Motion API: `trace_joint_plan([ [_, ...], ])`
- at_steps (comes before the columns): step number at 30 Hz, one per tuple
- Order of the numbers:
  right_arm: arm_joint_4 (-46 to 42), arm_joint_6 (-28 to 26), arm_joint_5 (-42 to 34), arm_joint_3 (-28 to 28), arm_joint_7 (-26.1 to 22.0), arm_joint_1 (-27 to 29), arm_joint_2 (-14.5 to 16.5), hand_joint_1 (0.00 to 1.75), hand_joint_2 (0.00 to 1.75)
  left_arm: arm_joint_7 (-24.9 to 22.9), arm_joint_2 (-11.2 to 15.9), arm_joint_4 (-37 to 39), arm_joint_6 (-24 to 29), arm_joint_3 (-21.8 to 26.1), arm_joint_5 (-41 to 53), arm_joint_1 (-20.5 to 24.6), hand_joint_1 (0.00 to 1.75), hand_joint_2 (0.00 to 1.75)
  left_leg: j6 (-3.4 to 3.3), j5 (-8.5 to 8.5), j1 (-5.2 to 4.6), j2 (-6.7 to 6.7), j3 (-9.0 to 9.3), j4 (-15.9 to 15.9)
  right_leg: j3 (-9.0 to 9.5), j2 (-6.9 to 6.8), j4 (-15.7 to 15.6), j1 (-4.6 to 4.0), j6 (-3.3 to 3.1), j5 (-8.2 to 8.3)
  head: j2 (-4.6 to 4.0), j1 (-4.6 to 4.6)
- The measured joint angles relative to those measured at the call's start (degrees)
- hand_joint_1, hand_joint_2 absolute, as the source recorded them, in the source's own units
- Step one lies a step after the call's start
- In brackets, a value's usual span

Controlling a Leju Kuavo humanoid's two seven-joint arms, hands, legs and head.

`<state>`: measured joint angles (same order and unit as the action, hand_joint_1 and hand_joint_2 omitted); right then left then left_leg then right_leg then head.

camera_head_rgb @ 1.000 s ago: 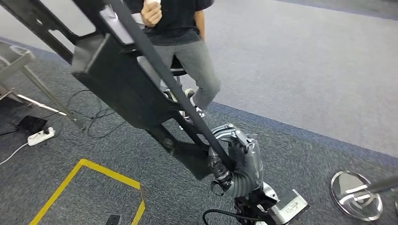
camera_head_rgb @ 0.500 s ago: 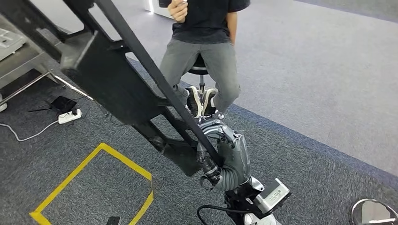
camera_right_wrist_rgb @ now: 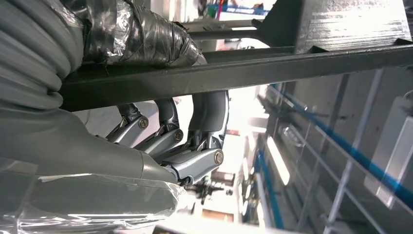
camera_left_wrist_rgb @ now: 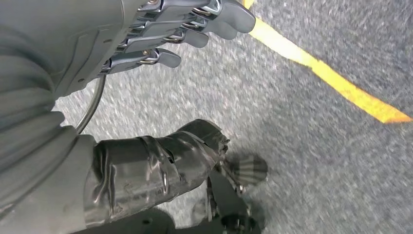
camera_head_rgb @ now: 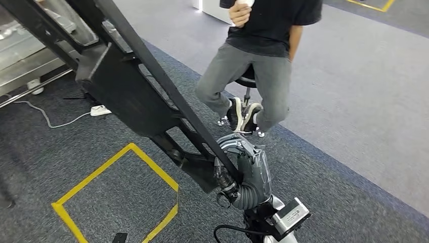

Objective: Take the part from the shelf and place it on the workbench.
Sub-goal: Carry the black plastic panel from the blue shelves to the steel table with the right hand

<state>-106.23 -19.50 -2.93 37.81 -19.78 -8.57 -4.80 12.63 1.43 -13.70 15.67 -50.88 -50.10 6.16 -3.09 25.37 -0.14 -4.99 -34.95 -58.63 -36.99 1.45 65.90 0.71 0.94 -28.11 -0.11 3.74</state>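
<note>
1. One big black frame part (camera_head_rgb: 126, 96) is seen, held up in the air over the grey carpet (camera_head_rgb: 354, 101).
2. One long thin bar of the part is gripped by the right hand (camera_head_rgb: 242, 172), and the fingers (camera_right_wrist_rgb: 204, 117) are curled tight around the bar.
3. The left hand (camera_left_wrist_rgb: 160, 34) is seen above the carpet, with its fingers nearly straight, close side by side, and nothing held in them.
4. One square of yellow tape (camera_head_rgb: 121, 195) is stuck on the carpet below the part.
5. One person (camera_head_rgb: 263, 55) is seated on a stool, just past the part.
6. One white power strip (camera_head_rgb: 100, 110) is lying near the part's far edge.
</note>
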Motion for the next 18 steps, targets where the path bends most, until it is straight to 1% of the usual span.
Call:
trace_joint_plan([
  [1, -0.03, -0.07, 0.13, 0.0, 0.01, 0.03, -0.01, 1.75, 1.75, -0.05, -0.04, 0.0, -0.06, 0.0, 0.1, 0.04, 0.0, 1.75, 0.26, 0.21, 0.0, -0.72, -0.14, -0.37, 1.29, 1.19, -3.04, 0.13, -0.08, 1.28, 0.0, 0.05],
  [2, -0.05, -0.12, 0.26, 0.0, 0.03, 0.08, -0.02, 1.75, 1.75, -0.05, -0.07, 0.0, -0.1, -0.01, 0.18, 0.07, 0.0, 1.75, 0.57, 0.33, 0.11, -1.32, -0.33, -0.63, 2.12, 2.14, -4.96, 0.14, -0.19, 1.84, 0.0, 0.03],
  [3, -0.07, -0.15, 0.4, 0.0, 0.06, 0.13, -0.03, 1.75, 1.75, -0.05, -0.09, 0.0, -0.14, -0.01, 0.21, 0.06, 0.0, 1.75, 0.95, 0.36, 0.22, -1.88, -0.54, -0.71, 2.46, 2.64, -5.61, 0.07, -0.34, 1.7, 0.0, 0.02],
  [4, -0.09, -0.17, 0.55, 0.0, 0.1, 0.17, -0.04, 1.75, 1.75, -0.04, -0.08, 0.01, -0.18, -0.02, 0.25, -0.01, 0.0, 1.75, 1.34, 0.31, 0.31, -2.43, -0.7, -0.68, 2.63, 2.27, -5.88, -0.01, -0.5, 1.77, 0.0, -0.01],
  [5, -0.09, -0.19, 0.68, 0.0, 0.15, 0.18, -0.04, 1.75, 1.75, -0.03, -0.02, 0.03, -0.22, -0.02, 0.29, -0.12, 0.0, 1.75, 1.67, 0.29, 0.47, -2.69, -0.79, -0.61, 2.82, 1.66, -6.16, 0.0, -0.83, 1.9, 0.0, -0.05],
  [6, -0.12, -0.19, 0.78, 0.0, 0.19, 0.19, -0.04, 1.75, 1.75, -0.02, 0.01, 0.06, -0.28, -0.02, 0.36, -0.23, 0.0, 1.75, 1.99, 0.54, 0.4, -1.93, -0.93, -0.89, 3.14, 1.07, -6.56, 0.06, -1.14, 2.02, 0.0, 0.03],
  [7, -0.16, -0.19, 0.85, 0.0, 0.22, 0.2, -0.03, 1.75, 1.75, -0.01, 0.02, 0.09, -0.39, -0.02, 0.45, -0.26, 0.0, 1.75, 2.27, 1.25, 0.34, -0.5, -1.44, -1.97, 3.49, 0.38, -7.0, 0.18, -1.47, 2.15, 0.0, 0.2],
  [8, -0.21, -0.2, 0.89, 0.0, 0.25, 0.21, -0.03, 1.75, 1.75, 0.0, 0.02, 0.11, -0.5, -0.02, 0.55, -0.2, 0.0, 1.75, 2.57, 2.54, 0.33, 1.26, -2.54, -4.23, 3.81, -0.41, -7.37, 0.25, -1.77, 2.21, 0.0, 0.35],
  [9, -0.24, -0.2, 0.93, 0.0, 0.3, 0.25, -0.03, 1.75, 1.75, 0.01, -0.03, 0.11, -0.61, -0.02, 0.62, -0.13, 0.0, 1.75, 2.9, 4.15, 0.37, 3.01, -4.16, -7.44, 4.0, -1.16, -7.52, 0.14, -1.96, 2.16, 0.0, 0.52],
  [10, -0.25, -0.21, 0.96, 0.0, 0.37, 0.3, -0.03, 1.75, 1.75, 0.01, -0.04, 0.11, -0.71, -0.02, 0.68, -0.06, 0.0, 1.75, 3.24, 5.65, 0.57, 3.85, -6.07, -10.98, 4.08, -1.98, -7.56, 0.07, -2.11, 2.06, 0.0, 0.6],
  [11, -0.24, -0.2, 0.99, 0.0, 0.48, 0.37, -0.03, 1.75, 1.75, 0.0, -0.05, 0.11, -0.74, -0.02, 0.7, -0.03, 0.0, 1.75, 3.53, 6.46, 0.79, 4.22, -7.64, -13.76, 4.1, -2.78, -7.55, 0.02, -2.14, 1.94, 0.0, 0.61],
  [12, -0.23, -0.16, 1.02, 0.0, 0.58, 0.44, -0.03, 1.75, 1.75, -0.02, -0.05, 0.11, -0.76, -0.03, 0.7, -0.07, 0.0, 1.75, 3.76, 6.32, 0.99, 4.43, -8.33, -14.83, 4.13, -3.49, -7.52, 0.01, -2.1, 1.81, 0.0, 0.64],
  [13, -0.22, -0.11, 1.03, 0.0, 0.67, 0.48, -0.03, 1.75, 1.75, -0.06, -0.04, 0.13, -0.76, -0.03, 0.68, -0.15, 0.0, 1.75, 3.93, 5.23, 1.16, 4.66, -7.94, -13.84, 4.19, -4.15, -7.48, 0.02, -2.0, 1.67, 0.0, 0.62],
  [14, -0.21, -0.04, 1.05, 0.0, 0.71, 0.49, -0.03, 1.75, 1.75, -0.11, -0.04, 0.14, -0.75, -0.04, 0.66, -0.21, 0.0, 1.75, 4.01, 3.44, 1.28, 5.23, -6.41, -10.82, 4.31, -4.77, -7.41, 0.04, -1.83, 1.5, 0.0, 0.64],
  [15, -0.21, 0.02, 1.06, 0.0, 0.72, 0.48, -0.03, 1.75, 1.75, -0.16, -0.03, 0.15, -0.75, -0.04, 0.63, -0.21, 0.0, 1.75, 4.0, 1.84, 1.28, 6.36, -4.45, -6.89, 4.47, -5.35, -7.31, 0.04, -1.58, 1.3, 0.0, 0.64],
  [16, -0.21, 0.05, 1.07, 0.0, 0.74, 0.46, -0.03, 1.75, 1.75, -0.22, -0.04, 0.15, -0.74, -0.04, 0.62, -0.15, 0.0, 1.75, 3.77, 0.69, 1.13, 7.46, -2.67, -3.55, 4.62, -5.89, -7.23, -0.07, -1.27, 1.07, 0.0, 0.63],
  [17, -0.21, 0.08, 1.08, 0.0, 0.75, 0.42, -0.03, 1.75, 1.75, -0.28, -0.05, 0.15, -0.75, -0.04, 0.62, -0.03, 0.0, 1.75, 3.39, 0.09, 0.95, 8.22, -1.45, -1.27, 4.79, -6.34, -7.18, -0.16, -0.91, 0.86, 0.0, 0.59],
  [18, -0.21, 0.09, 1.09, 0.0, 0.78, 0.38, -0.03, 1.75, 1.75, -0.33, -0.06, 0.15, -0.75, -0.04, 0.62, 0.08, 0.0, 1.75, 2.98, 0.11, 0.74, 8.49, -1.01, -0.36, 4.95, -6.74, -7.17, -0.26, -0.57, 0.68, 0.0, 0.54],
])
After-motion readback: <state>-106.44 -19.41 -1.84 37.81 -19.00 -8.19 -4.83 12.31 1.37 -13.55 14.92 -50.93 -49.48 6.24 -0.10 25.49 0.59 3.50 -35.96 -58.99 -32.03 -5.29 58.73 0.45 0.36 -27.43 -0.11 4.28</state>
